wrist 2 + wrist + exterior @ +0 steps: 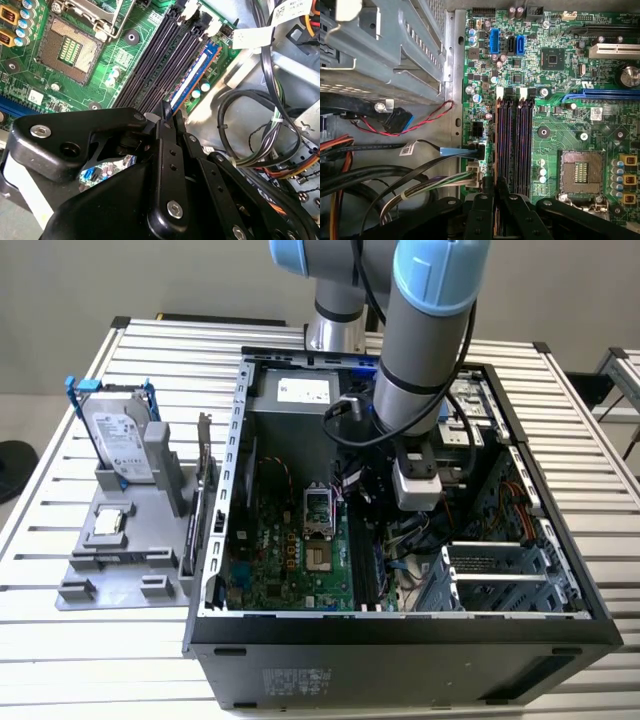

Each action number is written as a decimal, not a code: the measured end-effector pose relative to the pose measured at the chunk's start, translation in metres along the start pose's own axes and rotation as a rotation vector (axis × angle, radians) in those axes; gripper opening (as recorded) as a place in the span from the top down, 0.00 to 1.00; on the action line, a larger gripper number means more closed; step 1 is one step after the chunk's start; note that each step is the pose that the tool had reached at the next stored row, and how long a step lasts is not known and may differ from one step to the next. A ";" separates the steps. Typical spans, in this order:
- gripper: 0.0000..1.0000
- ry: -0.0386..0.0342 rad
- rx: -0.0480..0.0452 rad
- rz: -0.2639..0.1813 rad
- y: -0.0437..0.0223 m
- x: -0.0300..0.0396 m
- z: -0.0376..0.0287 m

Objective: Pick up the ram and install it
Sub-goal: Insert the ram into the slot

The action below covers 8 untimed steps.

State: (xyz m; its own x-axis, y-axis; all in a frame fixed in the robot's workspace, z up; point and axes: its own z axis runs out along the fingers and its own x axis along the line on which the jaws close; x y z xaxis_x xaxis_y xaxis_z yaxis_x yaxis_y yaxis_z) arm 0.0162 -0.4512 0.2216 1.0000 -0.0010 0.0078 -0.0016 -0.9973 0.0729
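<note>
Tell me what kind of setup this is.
Likely a lab bench for robotic PC assembly: an open computer case on a slatted metal table, a grey fixture holding a hard drive, and the gripper at the ram in a motherboard slot.

Even, soft light washed the exterior view, and the computer case point(400, 640) kept its floor shadowed. In the second wrist view the motherboard point(75, 90) glowed bright green, glare on the cable label point(252, 36), and the near black gripper point(167, 127) was fairly sharp.
</note>
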 end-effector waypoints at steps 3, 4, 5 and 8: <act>1.00 0.0001 0.0001 0.000 0.0001 -0.0005 0.0005; 1.00 0.0001 0.0000 0.000 0.0001 -0.0008 0.0005; 1.00 0.0000 -0.0001 0.000 0.0002 -0.0011 0.0006; 1.00 0.0001 0.0001 -0.001 0.0002 -0.0019 0.0008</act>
State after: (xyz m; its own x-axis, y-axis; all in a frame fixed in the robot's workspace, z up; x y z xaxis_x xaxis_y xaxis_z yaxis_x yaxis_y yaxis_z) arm 0.0143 -0.4514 0.2207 1.0000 -0.0003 0.0078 -0.0009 -0.9973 0.0728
